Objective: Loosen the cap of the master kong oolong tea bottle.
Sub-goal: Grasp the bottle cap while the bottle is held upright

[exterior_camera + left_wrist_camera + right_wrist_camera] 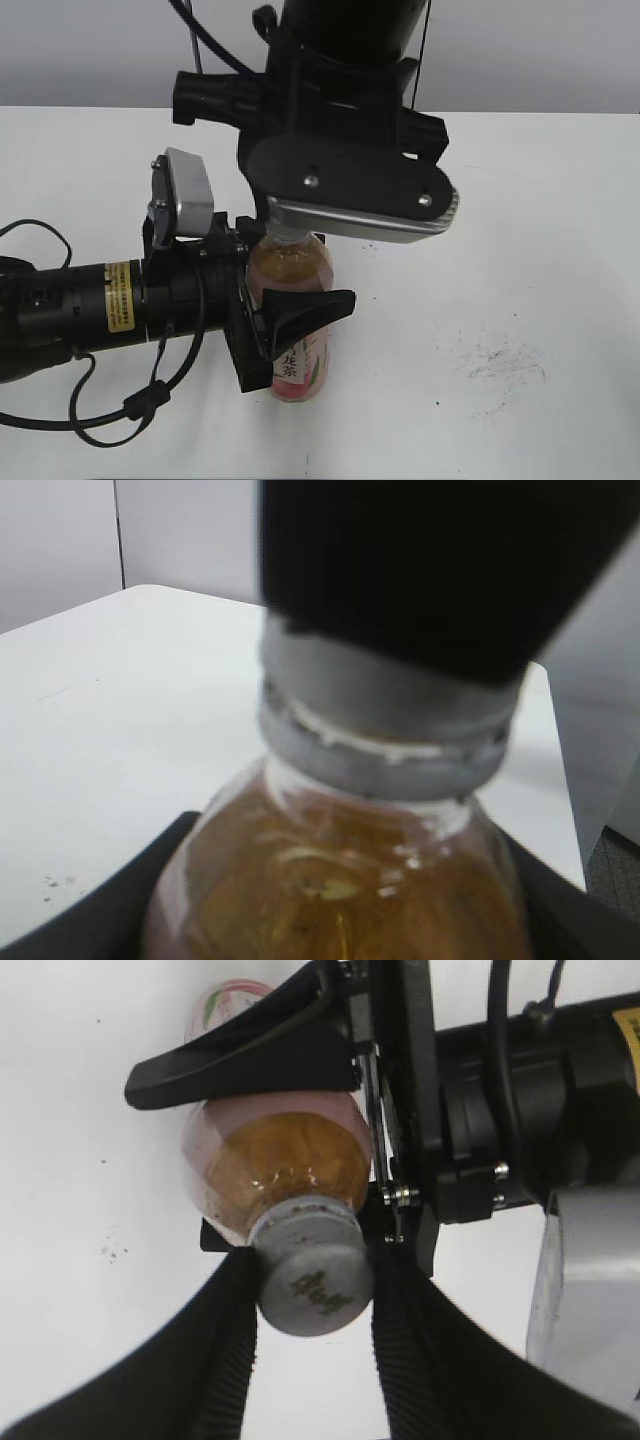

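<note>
One slim clear plastic bottle [298,330] of amber tea, pink label, stands on white table [540,300]. Left gripper [300,312] clamps its smooth body. Right gripper [312,1290], ribbed black pads, pinches the single round grey ribbed cap [312,1278].

The bottle [340,880] filled the lower middle of the left wrist view, its clear shoulder full of amber tea. Its grey cap [385,715] sat on the neck, blurred, with a black mass [440,560] pressed onto its top. Dark gripper fingers [110,920] flanked the bottle's shoulder on both sides. Behind lay the white table [120,700], bearing a few dark specks.
</note>
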